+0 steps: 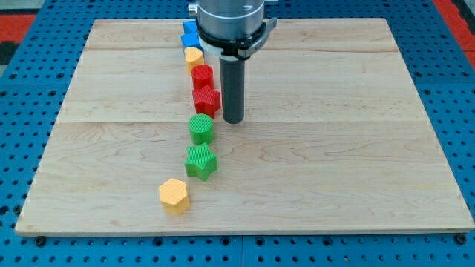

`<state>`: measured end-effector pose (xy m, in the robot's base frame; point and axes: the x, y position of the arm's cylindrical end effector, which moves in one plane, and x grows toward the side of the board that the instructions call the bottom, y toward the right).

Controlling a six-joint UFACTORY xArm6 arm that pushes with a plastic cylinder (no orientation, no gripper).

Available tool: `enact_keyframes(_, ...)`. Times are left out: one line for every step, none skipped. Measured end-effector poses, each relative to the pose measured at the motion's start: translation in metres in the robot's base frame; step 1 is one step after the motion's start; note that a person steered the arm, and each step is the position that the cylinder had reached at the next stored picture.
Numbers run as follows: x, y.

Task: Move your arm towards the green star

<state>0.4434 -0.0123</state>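
Observation:
The green star [200, 162] lies on the wooden board [334, 148], left of centre and towards the view's bottom. My tip [232, 120] stands up and to the right of it, just right of the red star [206, 101] and up-right of the green cylinder [201, 128]. The tip touches neither green block. The green cylinder lies between the red star and the green star.
The blocks form a rough line down the board: blue blocks [191, 35] at the view's top, partly hidden by the arm, then a yellow block [194, 56], a red cylinder [202, 76], the stars and cylinder, and a yellow hexagon [174, 196] lowest.

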Motion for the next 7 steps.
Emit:
enact_keyframes(0.008,-0.018)
enact_keyframes(0.014,-0.022)
enact_keyframes(0.019,0.033)
enact_keyframes(0.046,0.018)
enact_keyframes(0.06,0.015)
enact_keyframes(0.079,-0.001)
enact_keyframes(0.083,-0.007)
